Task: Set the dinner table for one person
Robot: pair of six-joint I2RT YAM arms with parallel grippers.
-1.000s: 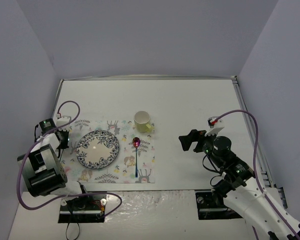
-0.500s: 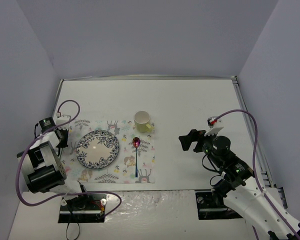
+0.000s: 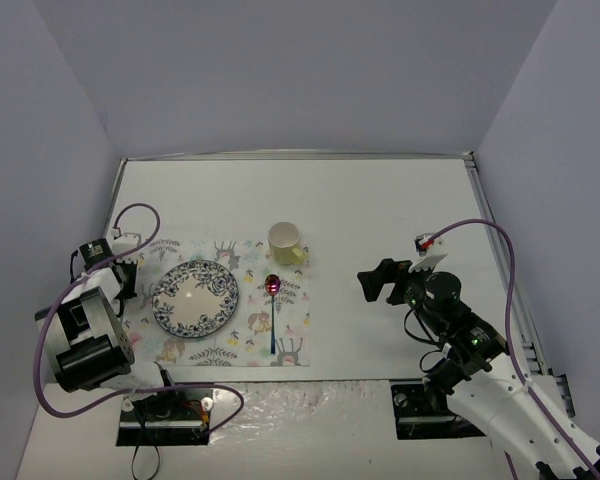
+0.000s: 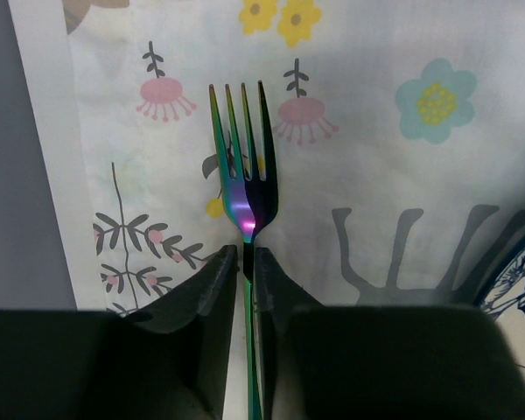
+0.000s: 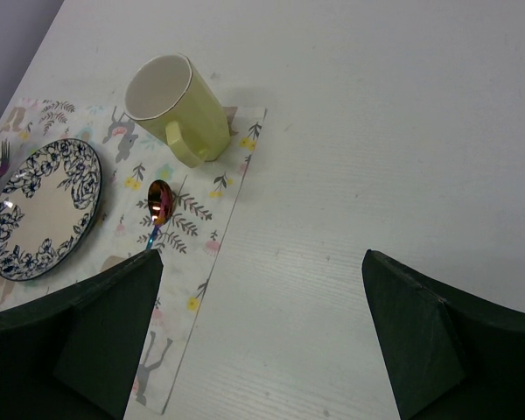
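My left gripper (image 4: 245,255) is just opening around the handle of an iridescent fork (image 4: 243,140). The tines point away, low over the left strip of the floral placemat (image 4: 359,157); I cannot tell whether they touch it. In the top view the left gripper (image 3: 130,275) is just left of the blue-patterned plate (image 3: 195,298). A yellow mug (image 3: 286,243) and an iridescent spoon (image 3: 273,310) sit on the placemat (image 3: 230,345), right of the plate. My right gripper (image 3: 380,280) is open and empty over the white dinner table (image 3: 380,200), right of the placemat.
The right wrist view shows the mug (image 5: 171,109), the spoon (image 5: 160,203), the plate (image 5: 39,210) and the placemat's right edge (image 5: 212,262). Grey walls close in the table on three sides. The plate's rim (image 4: 521,271) lies close to the right of the left gripper.
My left arm has shifted slightly toward the near edge and is now letting go of the fork. The right arm has not moved.
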